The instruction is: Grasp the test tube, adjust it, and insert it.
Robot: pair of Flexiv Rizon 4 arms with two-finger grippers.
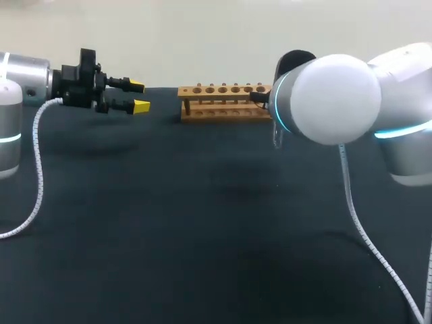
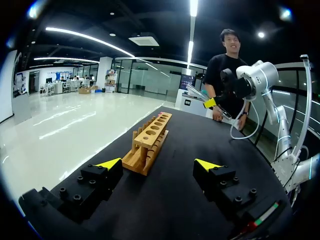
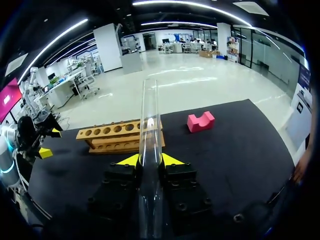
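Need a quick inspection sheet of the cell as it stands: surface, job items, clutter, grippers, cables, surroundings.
Surface: dark table cover, no spills seen.
Job's things: wooden rack stands at the far side; test tube is held, not yet in the rack.
Clutter: pink block beside the rack's end.
Grippers: left gripper open, holding nothing; right gripper shut on the test tube.
Cables: left cable and right cable hang from the arms.
Surroundings: a hand at the table's edge; contact cannot be told.
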